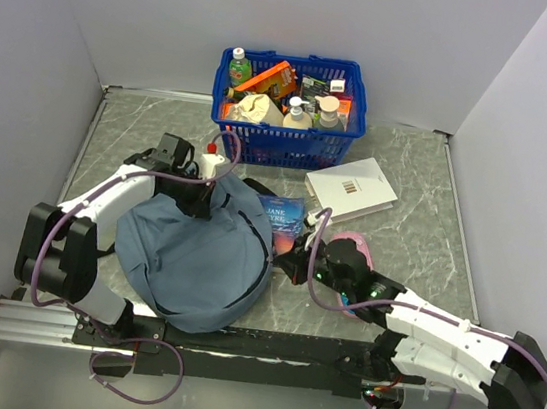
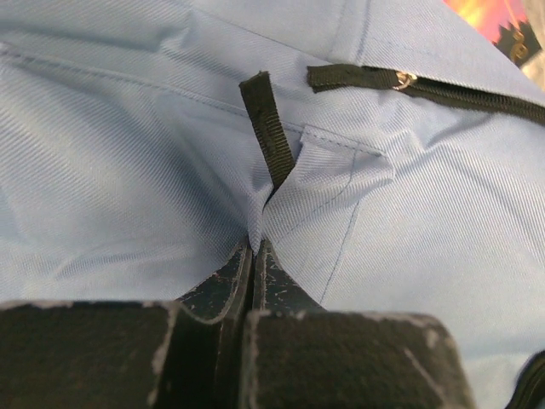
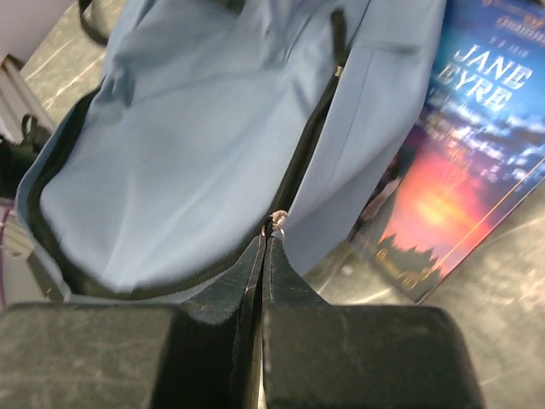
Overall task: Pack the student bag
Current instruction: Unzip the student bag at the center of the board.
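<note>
The student bag [image 1: 196,260] lies in a grey-blue heap on the table in front of the left arm's base. My left gripper [image 1: 197,197] sits at its far top edge. In the left wrist view this gripper [image 2: 256,243] is shut on a pinched fold of the bag's fabric [image 2: 128,153], just below a short black strap loop [image 2: 271,128]. My right gripper [image 1: 293,264] is at the bag's right side. In the right wrist view it [image 3: 267,239] is shut on the metal zip pull [image 3: 276,221] of the dark zip [image 3: 311,128].
A "Jane Eyre" paperback [image 1: 287,216] lies flat against the bag's right edge, with a white book [image 1: 351,188] behind it. A blue basket [image 1: 348,139] full of bottles and packets stands at the back. A white red-tipped fitting is part of the left gripper. A pink case [image 1: 354,243] lies under the right arm.
</note>
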Controlling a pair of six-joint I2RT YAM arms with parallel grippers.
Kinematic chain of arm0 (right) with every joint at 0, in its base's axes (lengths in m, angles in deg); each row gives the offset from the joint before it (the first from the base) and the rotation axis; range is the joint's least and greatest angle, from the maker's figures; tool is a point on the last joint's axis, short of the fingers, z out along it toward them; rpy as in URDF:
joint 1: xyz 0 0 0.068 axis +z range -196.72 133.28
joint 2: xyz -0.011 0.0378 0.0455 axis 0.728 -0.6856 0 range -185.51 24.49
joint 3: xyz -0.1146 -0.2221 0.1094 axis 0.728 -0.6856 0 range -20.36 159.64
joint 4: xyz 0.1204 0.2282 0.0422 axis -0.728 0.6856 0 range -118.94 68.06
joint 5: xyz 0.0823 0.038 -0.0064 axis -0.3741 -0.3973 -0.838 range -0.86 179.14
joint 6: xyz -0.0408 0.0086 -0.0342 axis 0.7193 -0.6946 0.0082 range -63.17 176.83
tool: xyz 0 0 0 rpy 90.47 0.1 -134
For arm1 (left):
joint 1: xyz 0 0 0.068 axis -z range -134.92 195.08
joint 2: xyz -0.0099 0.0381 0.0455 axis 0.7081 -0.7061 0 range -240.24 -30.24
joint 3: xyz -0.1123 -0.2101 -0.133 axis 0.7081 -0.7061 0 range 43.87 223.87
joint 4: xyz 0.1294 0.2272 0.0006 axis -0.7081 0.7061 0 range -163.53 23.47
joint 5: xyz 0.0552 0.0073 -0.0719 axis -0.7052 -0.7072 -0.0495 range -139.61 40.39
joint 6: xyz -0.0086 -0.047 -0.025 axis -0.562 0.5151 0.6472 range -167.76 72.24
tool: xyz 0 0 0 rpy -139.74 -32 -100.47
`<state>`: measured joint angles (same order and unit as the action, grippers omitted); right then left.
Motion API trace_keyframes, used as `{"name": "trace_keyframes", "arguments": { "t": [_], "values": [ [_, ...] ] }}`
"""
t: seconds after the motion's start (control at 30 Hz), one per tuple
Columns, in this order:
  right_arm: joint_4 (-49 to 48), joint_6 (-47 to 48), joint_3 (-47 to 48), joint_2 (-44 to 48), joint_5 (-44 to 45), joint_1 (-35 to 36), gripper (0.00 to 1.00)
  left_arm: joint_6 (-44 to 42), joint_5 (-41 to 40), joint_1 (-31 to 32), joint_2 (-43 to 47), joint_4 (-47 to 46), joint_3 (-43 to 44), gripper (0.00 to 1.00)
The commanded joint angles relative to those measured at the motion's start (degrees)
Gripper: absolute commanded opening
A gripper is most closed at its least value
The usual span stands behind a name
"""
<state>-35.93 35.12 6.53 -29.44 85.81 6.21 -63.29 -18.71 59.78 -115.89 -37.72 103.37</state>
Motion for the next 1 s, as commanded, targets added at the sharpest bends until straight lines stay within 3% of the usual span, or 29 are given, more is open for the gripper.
{"name": "trace_keyframes", "arguments": {
  "t": [0.0, 0.07, 0.17, 0.2, 0.33, 0.37, 0.5, 0.67, 0.97],
  "values": [
    [0.39, -3.86, -0.79, 3.48, 2.81, 3.14, 0.0, 2.17, -4.71, -2.22, 1.36, -3.56, 3.51, 0.01],
    [0.39, -4.48, -0.01, 3.22, 2.81, 3.94, 0.0, 2.34, -3.92, -2.22, 1.36, -2.94, 3.43, 0.01],
    [0.48, -4.48, 1.22, 2.43, 2.8, 4.11, 0.0, 2.52, -1.28, -2.22, 1.01, -0.06, 4.91, 0.26],
    [0.74, -4.3, 1.58, 2.34, 3.15, 4.11, 0.0, 1.39, -0.49, -2.13, 1.09, 1.26, 5.53, 0.47],
    [1.97, -3.16, 3.69, 1.38, 5.61, 4.03, 0.0, -5.46, 5.83, -2.04, 2.41, 9.44, 11.94, 0.61],
    [1.89, -3.07, 4.04, 1.2, 5.62, 3.85, 0.0, -7.22, 10.45, -2.04, 3.02, 10.84, 13.17, 0.63],
    [0.48, -4.03, 3.6, 1.2, 5.44, 3.24, 0.0, -25.27, 19.99, 2.42, 4.08, 21.46, 20.64, 0.79],
    [-2.06, -5.35, 2.29, 1.9, 6.06, 3.06, 0.0, -41.4, 18.41, 14.81, -1.78, 27.37, 22.31, 0.88],
    [-2.77, -7.29, 0.7, 4.01, 6.23, 3.06, 0.0, -61.1, 23.07, 17.81, -19.01, 39.67, 32.24, 0.96]
  ]
}}
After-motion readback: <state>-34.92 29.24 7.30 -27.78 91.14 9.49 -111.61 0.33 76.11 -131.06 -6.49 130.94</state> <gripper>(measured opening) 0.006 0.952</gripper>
